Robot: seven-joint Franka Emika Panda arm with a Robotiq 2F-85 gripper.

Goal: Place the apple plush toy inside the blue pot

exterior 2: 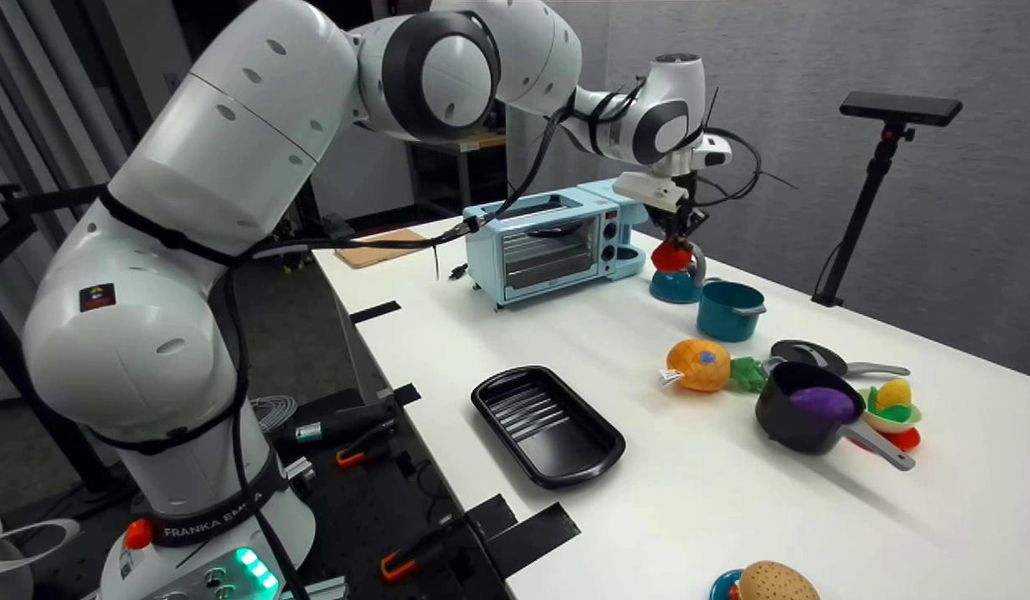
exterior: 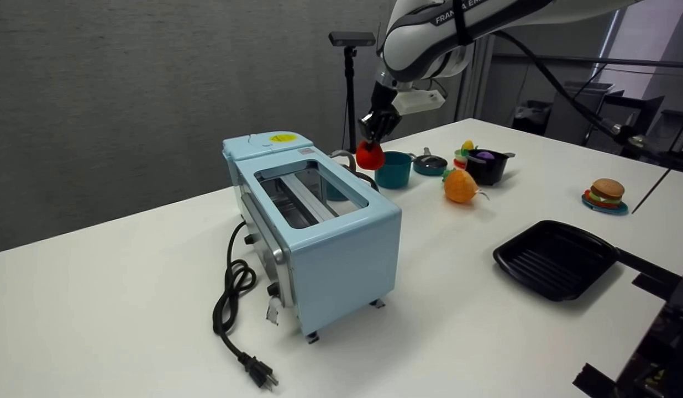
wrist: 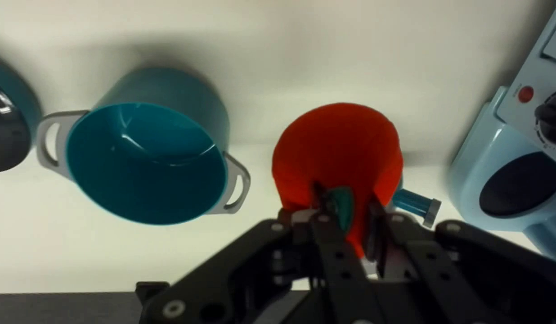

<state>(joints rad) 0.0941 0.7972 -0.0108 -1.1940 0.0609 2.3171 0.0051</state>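
While claw (wrist: 348, 213) suspends apple (wrist: 336, 146), pot (wrist: 147, 164) seems near

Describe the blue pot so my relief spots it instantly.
In an exterior view, find the light-blue toaster oven. Rightward in that picture comes a teal kettle, then the blue pot. Unlike the arch-handled kettle, it has an open top and two short grey side handles.

The rounded white arm (exterior 2: 252, 117) has black straps (exterior 2: 169, 239), a black cable (exterior 2: 357, 244) and dark fingers (wrist: 334, 258).
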